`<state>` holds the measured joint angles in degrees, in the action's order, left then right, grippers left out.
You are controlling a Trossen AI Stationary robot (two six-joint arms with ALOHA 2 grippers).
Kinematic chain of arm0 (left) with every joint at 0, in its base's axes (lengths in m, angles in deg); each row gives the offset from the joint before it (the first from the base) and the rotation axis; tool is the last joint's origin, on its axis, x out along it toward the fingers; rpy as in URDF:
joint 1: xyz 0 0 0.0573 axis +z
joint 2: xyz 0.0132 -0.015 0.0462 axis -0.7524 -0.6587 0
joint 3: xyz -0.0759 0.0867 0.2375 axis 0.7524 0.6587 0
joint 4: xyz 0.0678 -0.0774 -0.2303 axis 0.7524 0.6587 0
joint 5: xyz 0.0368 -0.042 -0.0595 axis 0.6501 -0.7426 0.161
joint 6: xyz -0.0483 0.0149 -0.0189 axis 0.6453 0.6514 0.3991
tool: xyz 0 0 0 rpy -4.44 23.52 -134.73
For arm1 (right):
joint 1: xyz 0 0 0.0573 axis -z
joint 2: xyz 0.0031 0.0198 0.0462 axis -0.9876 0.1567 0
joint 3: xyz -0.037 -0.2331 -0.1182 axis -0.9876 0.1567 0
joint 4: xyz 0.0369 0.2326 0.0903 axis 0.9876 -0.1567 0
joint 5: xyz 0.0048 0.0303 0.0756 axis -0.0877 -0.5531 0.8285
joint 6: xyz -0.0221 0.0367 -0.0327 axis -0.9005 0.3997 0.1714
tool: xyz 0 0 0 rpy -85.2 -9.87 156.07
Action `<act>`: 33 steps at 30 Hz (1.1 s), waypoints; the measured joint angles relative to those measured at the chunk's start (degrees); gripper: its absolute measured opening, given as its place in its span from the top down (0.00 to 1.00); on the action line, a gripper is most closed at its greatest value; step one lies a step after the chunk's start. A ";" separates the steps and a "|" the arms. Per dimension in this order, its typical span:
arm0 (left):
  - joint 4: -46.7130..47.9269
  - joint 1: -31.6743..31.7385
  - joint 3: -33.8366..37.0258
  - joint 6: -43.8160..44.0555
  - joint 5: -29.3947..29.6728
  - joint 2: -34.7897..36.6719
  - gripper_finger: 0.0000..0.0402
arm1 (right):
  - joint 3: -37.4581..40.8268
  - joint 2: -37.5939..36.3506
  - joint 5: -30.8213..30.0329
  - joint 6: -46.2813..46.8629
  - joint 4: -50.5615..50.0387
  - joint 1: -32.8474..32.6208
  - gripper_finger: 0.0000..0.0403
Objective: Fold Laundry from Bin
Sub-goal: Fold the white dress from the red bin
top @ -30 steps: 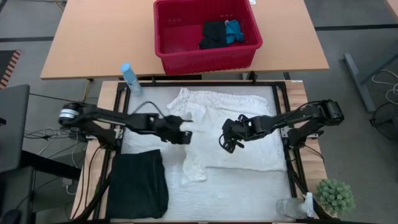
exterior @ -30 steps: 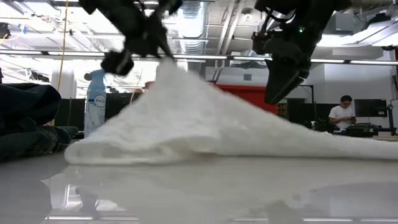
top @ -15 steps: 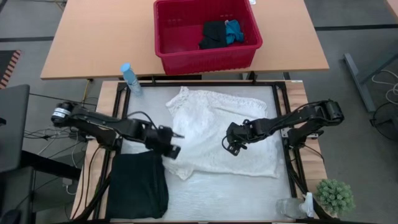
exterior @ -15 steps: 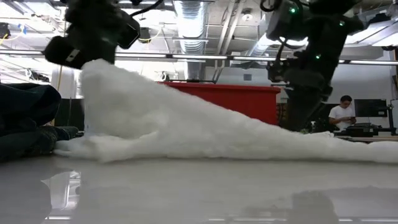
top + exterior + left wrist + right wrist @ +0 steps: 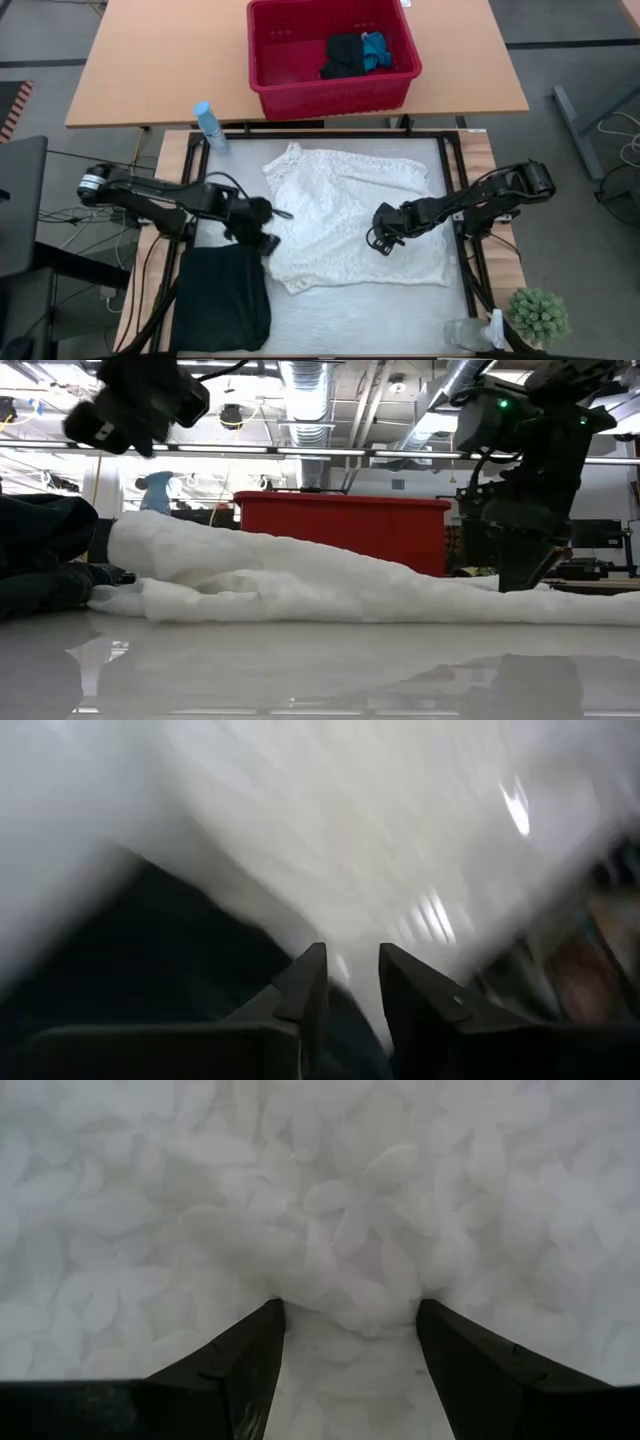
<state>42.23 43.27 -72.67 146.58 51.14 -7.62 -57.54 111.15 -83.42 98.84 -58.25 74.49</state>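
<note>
2 arms reach inward: right tool [image 5: 384,238] spread on white garment [image 5: 345,215]; left tool [image 5: 265,228] slightly parted.

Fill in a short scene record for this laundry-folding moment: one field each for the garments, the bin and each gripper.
white garment: crinkled top spread on the mat
black garment: folded, at the mat's near left corner
bin: red tub on the far table, with black and blue items inside
left gripper: at the white top's left edge, holding nothing, fingers slightly apart
right gripper: open, over the white top's right half
</note>
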 joint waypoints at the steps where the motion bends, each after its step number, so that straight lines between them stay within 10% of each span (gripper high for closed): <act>1: 2.70 1.00 -0.27 -0.69 4.47 1.15 0.80 | 0.03 0.02 -0.18 0.76 -0.77 0.26 0.35; 7: 1.62 8.07 1.34 -7.58 28.80 5.01 0.82 | -0.05 0.61 -0.56 8.98 -9.79 3.79 0.35; 17: -11.71 22.58 8.38 -23.30 21.29 -3.42 0.80 | 0.21 0.42 -1.94 9.12 -9.15 6.58 0.35; 33: -24.65 30.91 10.84 -23.55 11.90 -20.64 0.49 | 0.24 0.50 -2.88 10.77 -5.31 6.62 0.35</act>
<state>17.58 74.18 -61.83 123.03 63.03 -28.26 -57.30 111.66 -86.30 109.61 -63.56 81.11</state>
